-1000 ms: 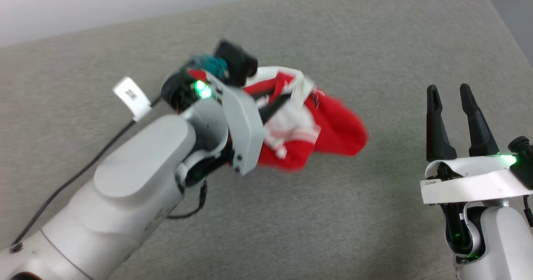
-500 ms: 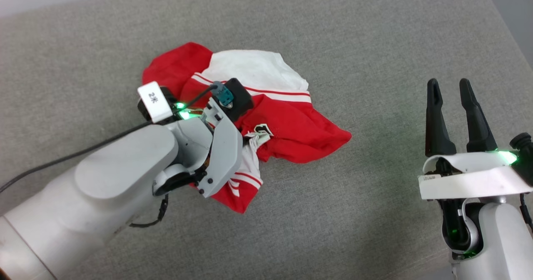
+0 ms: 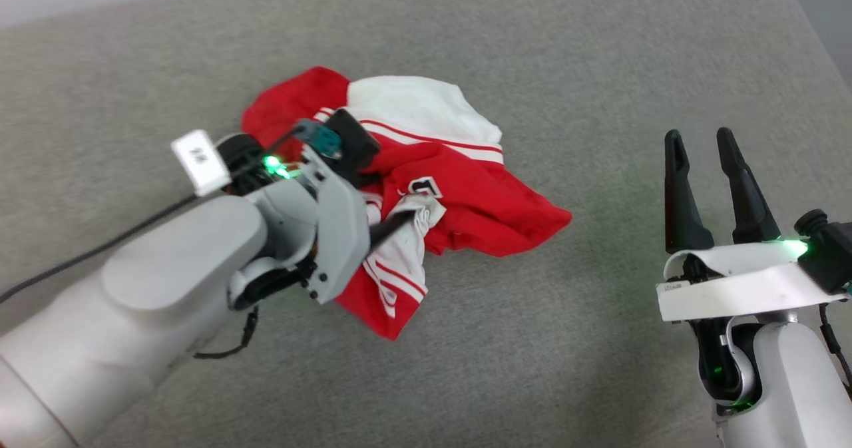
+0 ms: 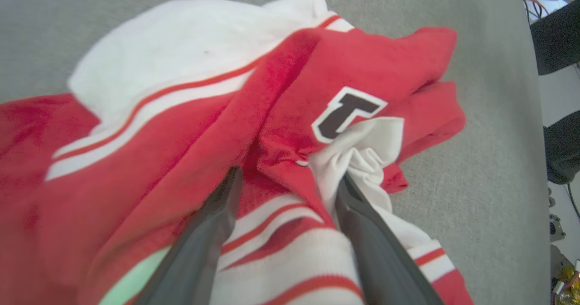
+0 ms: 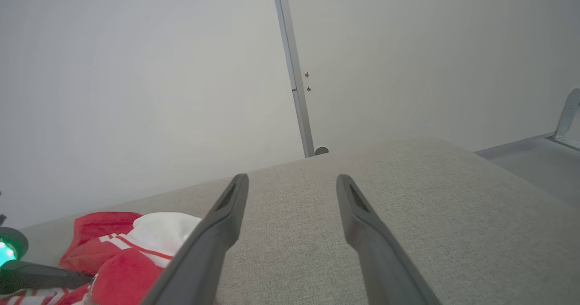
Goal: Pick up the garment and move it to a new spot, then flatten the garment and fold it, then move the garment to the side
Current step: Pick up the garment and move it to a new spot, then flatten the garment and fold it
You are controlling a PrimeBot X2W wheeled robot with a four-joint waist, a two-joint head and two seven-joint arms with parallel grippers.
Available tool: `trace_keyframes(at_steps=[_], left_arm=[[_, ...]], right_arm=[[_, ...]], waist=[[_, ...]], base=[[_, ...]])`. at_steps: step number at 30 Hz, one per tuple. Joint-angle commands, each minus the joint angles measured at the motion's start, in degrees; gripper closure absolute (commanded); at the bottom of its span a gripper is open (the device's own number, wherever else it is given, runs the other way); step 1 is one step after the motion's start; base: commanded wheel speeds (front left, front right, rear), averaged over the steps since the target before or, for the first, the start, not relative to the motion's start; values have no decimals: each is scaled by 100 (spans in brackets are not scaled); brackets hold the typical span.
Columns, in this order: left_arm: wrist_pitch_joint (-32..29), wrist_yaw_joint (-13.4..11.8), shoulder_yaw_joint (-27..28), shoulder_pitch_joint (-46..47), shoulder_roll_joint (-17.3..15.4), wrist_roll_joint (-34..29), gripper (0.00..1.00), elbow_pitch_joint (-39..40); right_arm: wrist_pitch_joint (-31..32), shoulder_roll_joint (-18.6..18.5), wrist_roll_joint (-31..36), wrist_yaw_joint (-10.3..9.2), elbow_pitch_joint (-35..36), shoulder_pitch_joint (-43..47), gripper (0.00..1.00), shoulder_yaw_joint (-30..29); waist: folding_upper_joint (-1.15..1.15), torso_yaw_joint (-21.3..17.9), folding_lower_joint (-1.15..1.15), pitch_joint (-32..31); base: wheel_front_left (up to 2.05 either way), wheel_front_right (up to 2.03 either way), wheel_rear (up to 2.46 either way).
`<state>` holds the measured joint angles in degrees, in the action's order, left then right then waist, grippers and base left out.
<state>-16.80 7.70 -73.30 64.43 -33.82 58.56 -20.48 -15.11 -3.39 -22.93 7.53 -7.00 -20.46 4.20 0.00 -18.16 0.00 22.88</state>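
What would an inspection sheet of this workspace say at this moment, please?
Surface: grey fabric surface, with the garment lying on it.
Job's things: red and white garment, crumpled and unfolded, logo patch facing up.
Clutter: nothing seen.
Grippers: left gripper open, fingers astride a bunch of the garment; right gripper open, apart from the garment, holding nothing.
Cables: black cable runs back from the left wrist.
Surroundings: pale wall with a vertical metal strip.
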Motion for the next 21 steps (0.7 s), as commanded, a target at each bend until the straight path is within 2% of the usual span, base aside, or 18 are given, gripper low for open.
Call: trace_keyframes(at_steps=[1, 8, 12, 13, 21], left_arm=[[279, -32, -3, 51, -101, 112, 0, 10], [1336, -31, 251, -334, -193, 527, 0, 194], [1965, -225, 414, -749, -208, 596, 0, 347], [1965, -225, 414, -749, -208, 596, 0, 347], [3054, -1156, 817, -1874, -235, 753, 0, 739]], right_arm=[[-3, -100, 78, -8, -57, 95, 0, 37], [-3, -481, 112, -8, -358, 190, 0, 325], [25, -865, 33, -8, -656, 33, 0, 667], [25, -865, 33, -8, -656, 33, 0, 667], [711, -1671, -470, -8, -1011, -568, 0, 1470]], waist=[[0, 334, 0, -319], [0, 837, 0, -715], [0, 1148, 0, -893], [0, 1148, 0, -893], [0, 1774, 0, -1034]], base=[[0, 0, 0], [0, 0, 0], [0, 0, 0], [0, 0, 0], [0, 0, 0]])
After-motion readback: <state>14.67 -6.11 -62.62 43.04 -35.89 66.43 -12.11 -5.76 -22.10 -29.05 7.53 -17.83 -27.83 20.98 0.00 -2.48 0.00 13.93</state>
